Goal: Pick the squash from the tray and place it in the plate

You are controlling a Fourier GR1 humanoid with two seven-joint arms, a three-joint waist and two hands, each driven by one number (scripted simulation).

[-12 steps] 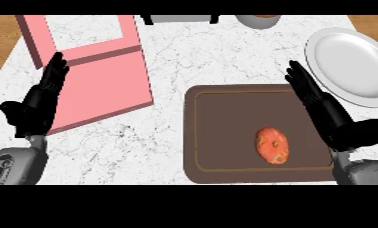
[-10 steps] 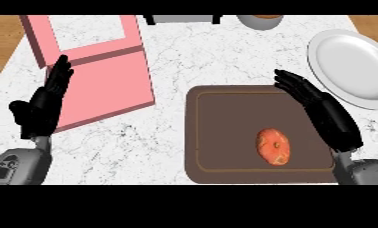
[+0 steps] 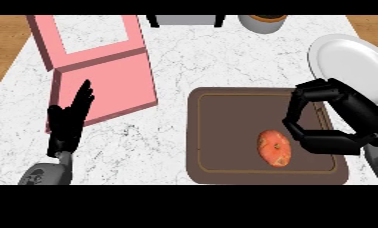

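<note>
The squash [image 3: 275, 148] is seen lying on the brown tray [image 3: 221, 122], toward its right half, and nothing has been lifted yet. The right hand [image 3: 332, 122] is held over the tray's right edge, just beside the squash. Its fingers [image 3: 299, 107] and thumb are curled into a closed ring beside the squash, but no contact with it is shown; nothing is gripped.

The white plate [image 3: 347, 62] is found at the right edge of the worktop [image 3: 192, 62], just beyond the tray's upper right corner, and it carries nothing.

The left hand [image 3: 69, 124] is kept at the view's lower left, fingers straight and pointing up, resting beside a pink box [image 3: 103, 72]; no part in the task is taken by it.

The task is judged to be at its very start: only the approach to the squash is under way. The closing of the fingers round it, the lift, the carry to the plate and the release are all left to be done.
</note>
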